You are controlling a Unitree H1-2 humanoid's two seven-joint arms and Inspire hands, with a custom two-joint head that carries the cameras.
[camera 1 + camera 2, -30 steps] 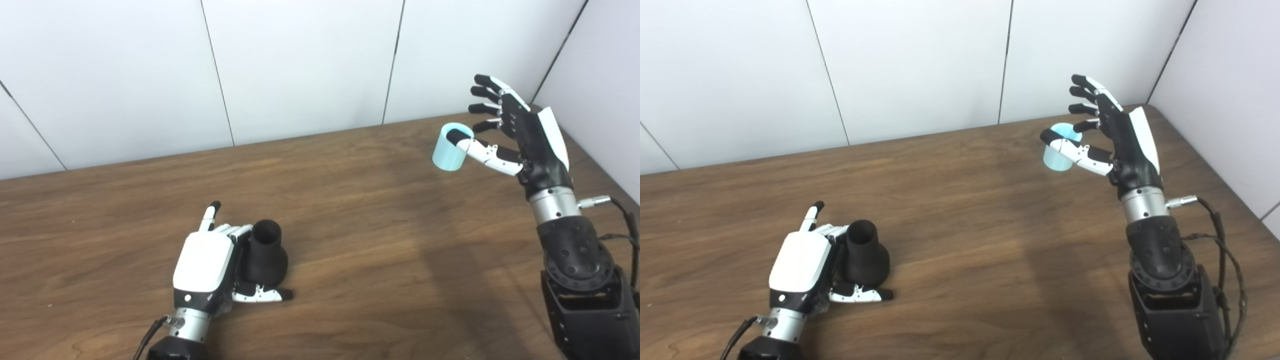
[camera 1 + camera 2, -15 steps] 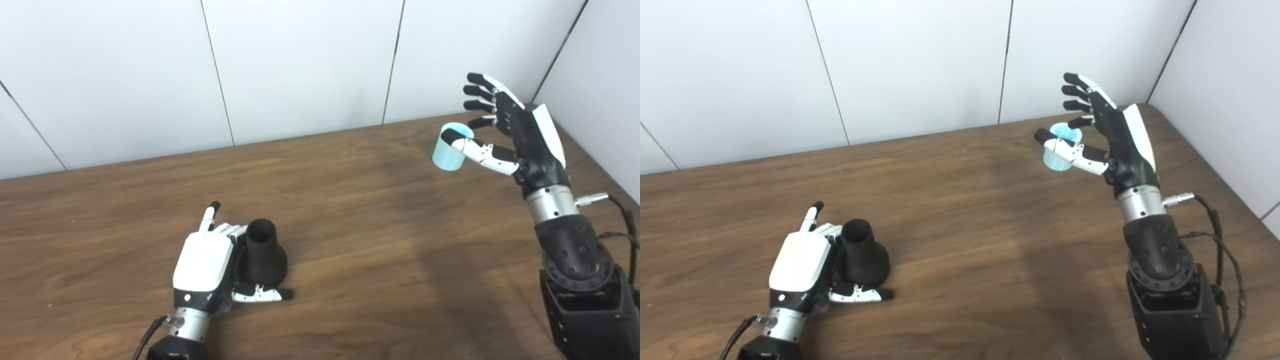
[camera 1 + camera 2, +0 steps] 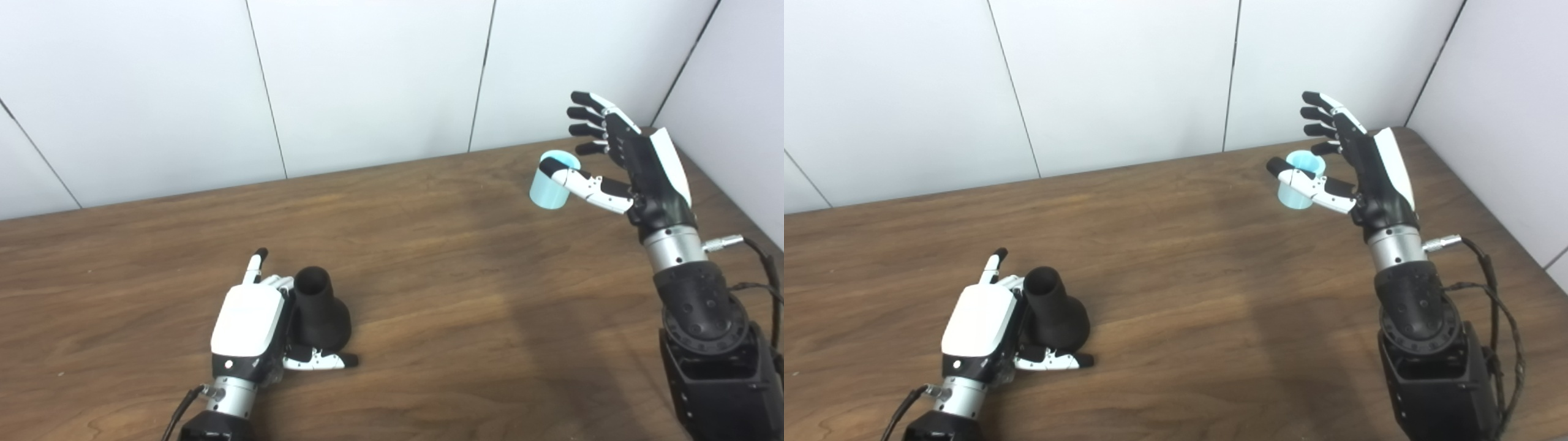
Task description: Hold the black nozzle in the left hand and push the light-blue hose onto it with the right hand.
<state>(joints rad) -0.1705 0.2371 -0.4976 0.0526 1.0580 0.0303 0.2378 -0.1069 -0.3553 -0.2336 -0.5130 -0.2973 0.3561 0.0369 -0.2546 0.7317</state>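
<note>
A brown wood-grain table point(image 3: 441, 294) fills the lower frame, backed by white wall panels point(image 3: 367, 79) with dark seams, and a side wall at the far right; at lower left the left hand point(image 3: 251, 324) lies on the table, fingers curled around the black nozzle point(image 3: 318, 309), which stands wide end down; at upper right the right hand point(image 3: 637, 165) hovers open, fingers spread, thumb across the upright light-blue hose point(image 3: 549, 188); whether they touch is unclear

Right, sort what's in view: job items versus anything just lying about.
For the job:
black nozzle, in the left hand
light-blue hose, by the open right hand

Just lying about:
nothing on the wooden table
</note>
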